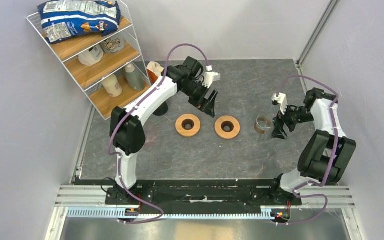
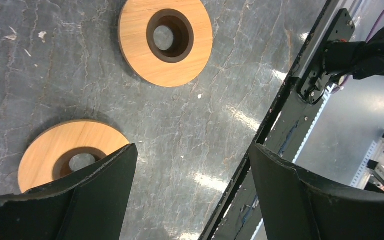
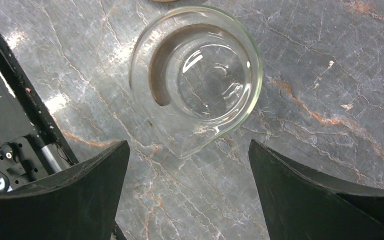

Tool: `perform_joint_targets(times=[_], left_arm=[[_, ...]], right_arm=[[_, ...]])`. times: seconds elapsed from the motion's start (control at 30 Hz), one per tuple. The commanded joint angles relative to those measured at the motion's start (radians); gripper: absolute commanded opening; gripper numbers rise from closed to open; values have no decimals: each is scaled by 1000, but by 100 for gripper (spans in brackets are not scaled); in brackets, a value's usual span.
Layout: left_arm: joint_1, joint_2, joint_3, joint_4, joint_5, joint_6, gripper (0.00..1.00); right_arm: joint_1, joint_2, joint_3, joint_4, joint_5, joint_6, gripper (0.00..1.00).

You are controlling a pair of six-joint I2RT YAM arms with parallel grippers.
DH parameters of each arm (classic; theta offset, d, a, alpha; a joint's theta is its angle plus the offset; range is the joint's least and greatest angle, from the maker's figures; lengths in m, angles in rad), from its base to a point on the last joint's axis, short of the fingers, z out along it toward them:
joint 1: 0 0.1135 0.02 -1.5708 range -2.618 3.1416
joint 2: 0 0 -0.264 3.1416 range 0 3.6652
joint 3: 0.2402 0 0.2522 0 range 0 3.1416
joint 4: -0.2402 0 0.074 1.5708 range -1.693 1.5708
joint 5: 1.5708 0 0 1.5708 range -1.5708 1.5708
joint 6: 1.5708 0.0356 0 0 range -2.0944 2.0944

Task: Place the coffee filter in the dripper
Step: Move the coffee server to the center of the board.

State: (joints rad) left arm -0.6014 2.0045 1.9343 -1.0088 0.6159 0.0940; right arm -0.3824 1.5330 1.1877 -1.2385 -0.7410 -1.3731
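Observation:
No single cream-white coffee filter shows in any view. Two wooden rings lie flat mid-table. They also show in the left wrist view, and neither carries glass. A clear glass vessel with a pouring lip stands to their right, and it fills the right wrist view. I cannot tell which of these is the dripper. My left gripper hangs open and empty above the rings. My right gripper is open and empty just right of the glass vessel.
An orange-and-white packet stands at the back, partly behind the left arm. A wire shelf with a chip bag and bottles fills the back left corner. A dark round object sits under the left arm. A black rail edges the near side.

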Motion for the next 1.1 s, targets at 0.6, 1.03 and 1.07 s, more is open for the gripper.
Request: perform_joint_targets(times=[0.6,1.03,1.07], left_arm=[[9,-29,-47,108,11,-124,89],[57,-85,-70,108,22,-150,89],[65,-90,-70,108,24,-153,89]], right_arm=[[160,47,-76,187,-29,-60,93],[256,5,-132,244,-70,4,88],[268,-2,-138,255,-70,16,87]])
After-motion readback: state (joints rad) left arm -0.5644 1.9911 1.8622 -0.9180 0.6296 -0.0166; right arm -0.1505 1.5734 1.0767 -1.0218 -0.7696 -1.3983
